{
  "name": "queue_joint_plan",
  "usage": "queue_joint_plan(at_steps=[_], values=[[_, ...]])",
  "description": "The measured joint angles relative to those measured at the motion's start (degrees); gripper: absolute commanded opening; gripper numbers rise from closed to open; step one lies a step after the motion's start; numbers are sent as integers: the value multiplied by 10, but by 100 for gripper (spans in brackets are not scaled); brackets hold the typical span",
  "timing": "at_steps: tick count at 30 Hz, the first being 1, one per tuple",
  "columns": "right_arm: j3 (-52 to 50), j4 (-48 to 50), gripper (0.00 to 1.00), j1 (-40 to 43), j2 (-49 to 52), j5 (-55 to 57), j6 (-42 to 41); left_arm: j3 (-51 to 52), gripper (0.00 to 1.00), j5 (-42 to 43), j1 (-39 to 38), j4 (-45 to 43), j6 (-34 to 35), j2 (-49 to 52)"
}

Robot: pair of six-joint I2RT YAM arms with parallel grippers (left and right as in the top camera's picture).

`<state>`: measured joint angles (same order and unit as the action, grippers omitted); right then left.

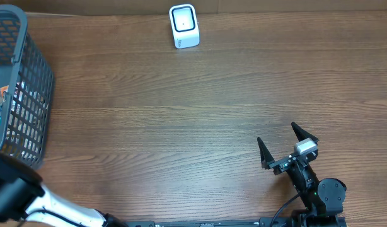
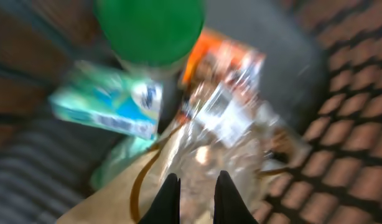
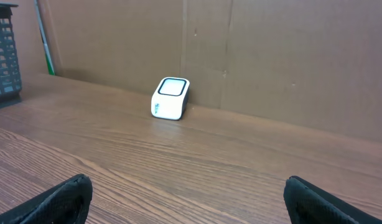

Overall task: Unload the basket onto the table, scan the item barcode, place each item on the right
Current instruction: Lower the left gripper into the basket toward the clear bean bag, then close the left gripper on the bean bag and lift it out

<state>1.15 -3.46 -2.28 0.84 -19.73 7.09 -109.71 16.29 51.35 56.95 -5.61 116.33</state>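
Grey plastic lattice basket (image 1: 31,82) stands at the left edge of the brown wood-grain table (image 1: 168,113), and the goods for scanning lie inside it. The left wrist view looks down into it, badly blurred: a round green lid (image 2: 150,28) at the top, a teal rectangular box (image 2: 107,102) lying tilted just below and left of it, a clear crinkly plastic packet with orange print (image 2: 228,118) to the right, and a tan paper-like bag (image 2: 116,199) partly under the packet. The left gripper (image 2: 196,182) points down among them with its two black fingers drawn close together, closed, with their tips over the clear packet. The blur hides whether they pinch its film or merely touch it. From overhead only the white and black left arm (image 1: 29,202) shows, reaching toward the basket from the lower left corner. The small white box-shaped barcode scanner with a dark-framed pale window (image 1: 183,25) sits at the far edge of the table near the middle, well apart from the basket, just in front of a brown cardboard wall (image 3: 272,56). The right gripper (image 1: 277,133) is held well above the near right side of the table, its jaws spread wide with nothing between them, facing the scanner.
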Motion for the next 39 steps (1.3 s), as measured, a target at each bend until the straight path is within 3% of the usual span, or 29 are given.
queue_joint_plan(at_steps=[1, 8, 13, 26, 33, 39], values=[[0, 0, 100, 0, 0, 0, 0, 0, 7, 0, 0, -2, 6, -17], [0, 0, 100, 0, 0, 0, 0, -2, 57, -31, 0, 19, 29, -91], [0, 0, 100, 0, 0, 0, 0, 29, 70, -57, 8, 21, 37, -66], [0, 0, 100, 0, 0, 0, 0, 38, 77, -67, 40, 33, 10, 64], [0, 0, 100, 0, 0, 0, 0, 39, 63, -43, 42, 35, 1, 85], [0, 0, 100, 0, 0, 0, 0, 40, 61, -6, 40, 37, -10, 85]])
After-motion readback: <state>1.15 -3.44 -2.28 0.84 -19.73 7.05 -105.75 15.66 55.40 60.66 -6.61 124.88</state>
